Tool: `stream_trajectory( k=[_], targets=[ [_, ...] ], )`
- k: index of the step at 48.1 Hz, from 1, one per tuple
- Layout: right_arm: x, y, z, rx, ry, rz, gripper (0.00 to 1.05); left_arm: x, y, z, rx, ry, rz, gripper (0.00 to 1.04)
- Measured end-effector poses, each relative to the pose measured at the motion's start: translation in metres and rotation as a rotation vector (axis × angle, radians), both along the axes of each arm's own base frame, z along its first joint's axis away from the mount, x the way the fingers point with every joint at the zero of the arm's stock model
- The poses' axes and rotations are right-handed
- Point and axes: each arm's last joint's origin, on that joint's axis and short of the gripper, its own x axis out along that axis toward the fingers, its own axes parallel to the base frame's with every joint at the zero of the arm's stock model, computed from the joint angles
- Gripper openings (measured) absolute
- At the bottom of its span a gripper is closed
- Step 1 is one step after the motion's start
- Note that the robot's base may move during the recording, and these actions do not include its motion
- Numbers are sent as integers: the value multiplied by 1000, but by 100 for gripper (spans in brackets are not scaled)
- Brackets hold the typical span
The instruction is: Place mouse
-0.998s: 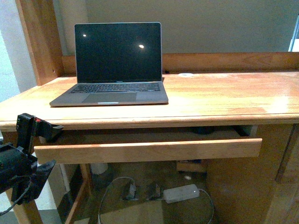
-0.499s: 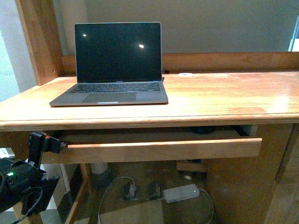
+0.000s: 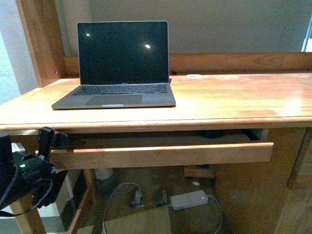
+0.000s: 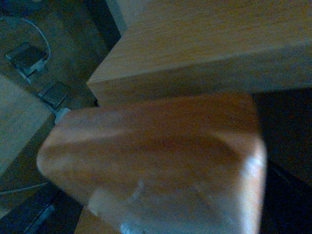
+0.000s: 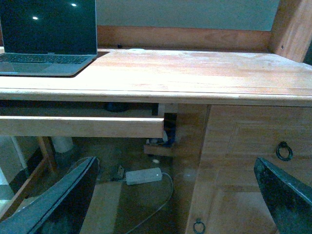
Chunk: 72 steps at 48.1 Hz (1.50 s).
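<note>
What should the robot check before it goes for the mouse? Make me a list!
1. Tray pulled out: no, the tray is still mostly under the desk.
2. Mouse in sight: cannot tell, only a dark shape far back in the tray.
3. Right gripper open: ok, fingers wide apart, holding nothing.
4. Left gripper off the tray: no, it holds the tray's left end.
5. Room beside the laptop: ok, bare wood to its right.
</note>
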Motion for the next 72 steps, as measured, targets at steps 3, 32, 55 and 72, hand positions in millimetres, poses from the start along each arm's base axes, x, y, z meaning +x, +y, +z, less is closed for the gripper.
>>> stream_trajectory(
  k=[3, 32, 55, 72],
  targets=[
    [0, 0, 0, 0, 0, 0, 98, 6, -1, -4, 0, 11, -6, 98],
    [0, 0, 0, 0, 0, 0, 98, 7, -13, -4, 2, 0, -23, 98],
    [0, 0, 0, 0, 0, 0, 98, 12, -25, -5, -31, 30, 1, 71],
    [0, 0, 0, 0, 0, 0, 98, -23, -17, 0, -171, 73, 45, 54]
  ],
)
